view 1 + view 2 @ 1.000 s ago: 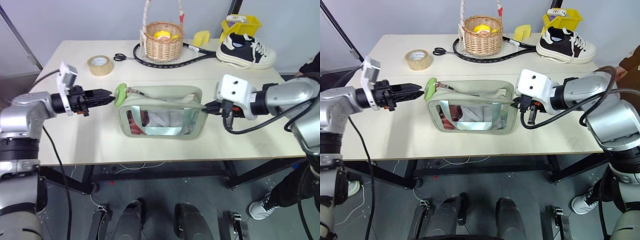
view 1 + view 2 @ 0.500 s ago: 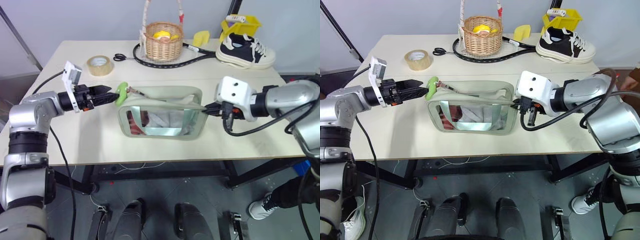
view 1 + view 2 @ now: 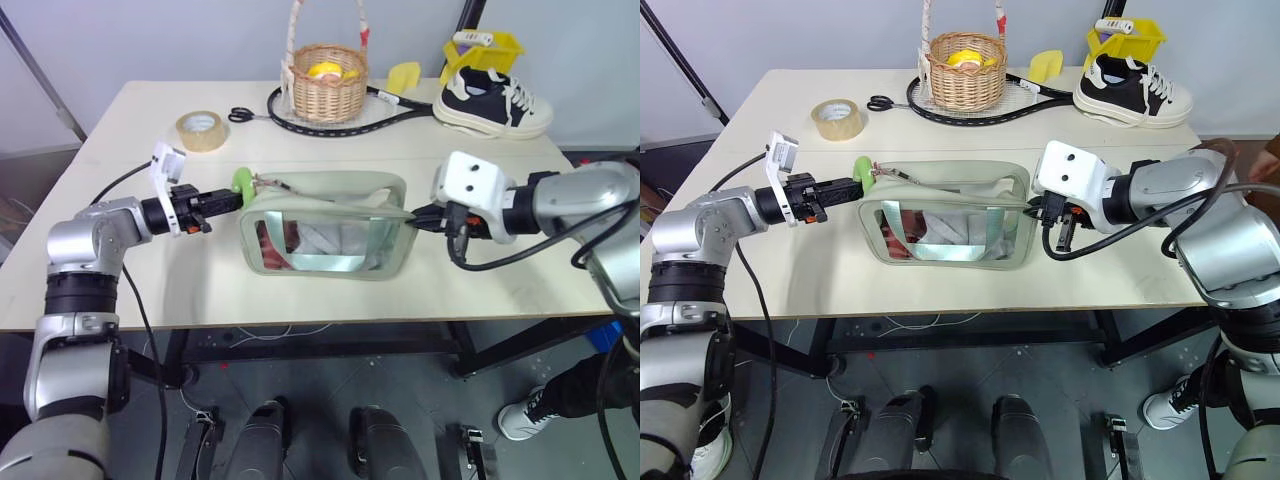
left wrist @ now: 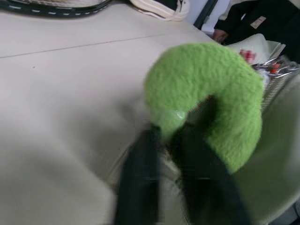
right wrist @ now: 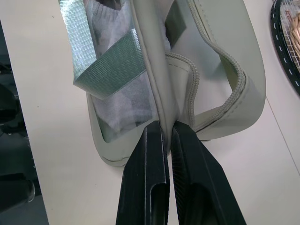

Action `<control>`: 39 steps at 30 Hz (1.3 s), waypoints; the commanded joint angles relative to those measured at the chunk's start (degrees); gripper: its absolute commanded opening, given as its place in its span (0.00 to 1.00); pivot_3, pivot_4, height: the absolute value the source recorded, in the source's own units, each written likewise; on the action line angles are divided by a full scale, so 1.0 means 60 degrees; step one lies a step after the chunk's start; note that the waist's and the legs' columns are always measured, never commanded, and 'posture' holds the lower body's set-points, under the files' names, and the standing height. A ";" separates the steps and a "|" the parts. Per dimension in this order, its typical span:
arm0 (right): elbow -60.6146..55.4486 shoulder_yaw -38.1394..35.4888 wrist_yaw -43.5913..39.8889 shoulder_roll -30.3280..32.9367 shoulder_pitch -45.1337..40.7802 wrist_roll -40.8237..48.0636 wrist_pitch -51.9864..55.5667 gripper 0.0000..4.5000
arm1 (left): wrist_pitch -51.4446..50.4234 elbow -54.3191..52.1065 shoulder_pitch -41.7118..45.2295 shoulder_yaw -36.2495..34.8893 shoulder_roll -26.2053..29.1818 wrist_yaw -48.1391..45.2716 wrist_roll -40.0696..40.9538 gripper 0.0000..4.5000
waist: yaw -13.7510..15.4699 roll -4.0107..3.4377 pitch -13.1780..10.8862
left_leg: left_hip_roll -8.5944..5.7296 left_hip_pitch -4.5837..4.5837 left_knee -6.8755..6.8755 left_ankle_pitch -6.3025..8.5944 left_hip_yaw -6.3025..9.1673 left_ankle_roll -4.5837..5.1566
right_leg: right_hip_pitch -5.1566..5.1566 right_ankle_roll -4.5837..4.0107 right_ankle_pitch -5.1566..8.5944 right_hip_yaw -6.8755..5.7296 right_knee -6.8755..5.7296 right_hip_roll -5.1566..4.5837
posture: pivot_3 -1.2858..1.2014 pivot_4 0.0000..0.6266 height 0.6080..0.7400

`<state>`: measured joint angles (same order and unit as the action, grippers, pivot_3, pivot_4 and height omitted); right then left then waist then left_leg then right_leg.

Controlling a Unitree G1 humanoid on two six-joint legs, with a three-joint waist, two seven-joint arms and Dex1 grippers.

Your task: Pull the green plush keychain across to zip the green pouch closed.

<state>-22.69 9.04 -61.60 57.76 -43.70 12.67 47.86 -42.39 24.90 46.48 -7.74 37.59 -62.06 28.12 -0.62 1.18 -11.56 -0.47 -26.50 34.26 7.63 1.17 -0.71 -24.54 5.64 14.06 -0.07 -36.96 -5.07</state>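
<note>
- Clamping the small bright lime-green fuzzy curved plush keychain [image 4: 206, 93], the left gripper [image 3: 222, 200] has its two black fingers together on the charm's near end, so a pull on it should drag the zipper slider.
- The keychain sits at the nine o'clock end of the boxy pale sage-green fabric pouch with clear side panels [image 3: 325, 235], which lies mid-table with its top gaping, the zip undone.
- At the pouch's three o'clock end the right gripper [image 5: 167, 136] pinches the fabric edge, fingers together on it, probably as an anchor so the pouch won't slide.
- A woven wicker basket [image 3: 323, 80] stands at twelve o'clock, well apart.
</note>
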 commanded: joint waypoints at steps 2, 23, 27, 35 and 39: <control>-0.0331 -0.0362 0.0063 0.0178 -0.0125 0.0129 0.0053 0.00 | -0.0232 -0.1008 -0.0027 -0.0567 0.0365 -0.0038 0.0516 0.00 | -0.0009 0.0000 0.0000 | 0.0000 0.0000 0.0000 0.0000 0.0000 0.0000 | 0.0000 -0.0001 0.0000 0.0000 0.0000 -0.0001 | 0.52 0.24 0.88; -0.0223 -0.0167 0.0136 0.0082 -0.0176 0.0187 -0.0030 0.00 | -0.1800 -0.3535 0.0415 -0.0235 0.0304 0.0420 0.2124 0.00 | -0.0006 0.0002 -0.0001 | 0.0002 0.0008 0.0002 0.0000 0.0002 0.0000 | 0.0010 -0.0002 0.0001 -0.0003 0.0000 0.0004 | 0.52 0.24 0.88; -0.0201 -0.0126 0.0163 0.0036 -0.0204 0.0165 -0.0045 0.00 | -0.1201 -0.3201 0.0704 0.0698 -0.0140 0.0771 0.1236 0.15 | 0.0023 0.0003 -0.0001 | 0.0000 0.0008 0.0005 0.0000 0.0002 0.0000 | 0.0015 -0.0003 0.0002 -0.0003 0.0002 0.0003 | 0.52 0.24 0.88; -0.0347 -0.0188 0.0283 0.0044 -0.0064 0.0223 0.0099 0.00 | -0.0667 -0.2575 0.1038 0.0716 0.0531 0.0307 0.0742 0.96 | -0.0031 0.0003 -0.0001 | 0.0007 0.0010 0.0000 0.0001 0.0000 0.0002 | 0.0005 -0.0001 0.0001 -0.0001 -0.0006 0.0013 | 0.52 0.24 0.88; -0.0367 -0.0210 0.0329 0.0057 -0.0010 0.0252 0.0128 0.00 | -0.0169 -0.2241 0.0909 0.0582 0.1281 -0.0237 0.0589 0.96 | -0.0025 0.0003 -0.0001 | 0.0008 0.0008 0.0001 0.0002 0.0001 0.0002 | 0.0005 -0.0003 0.0002 -0.0002 -0.0004 0.0011 | 0.52 0.24 0.88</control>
<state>-23.39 9.49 -59.97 57.45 -43.50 13.78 48.52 -45.48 11.60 51.41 -1.85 43.65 -61.99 32.17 -0.77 1.20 -11.56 -0.42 -26.45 34.27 7.64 1.18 -0.70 -24.52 5.62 14.07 -0.08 -36.98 -5.01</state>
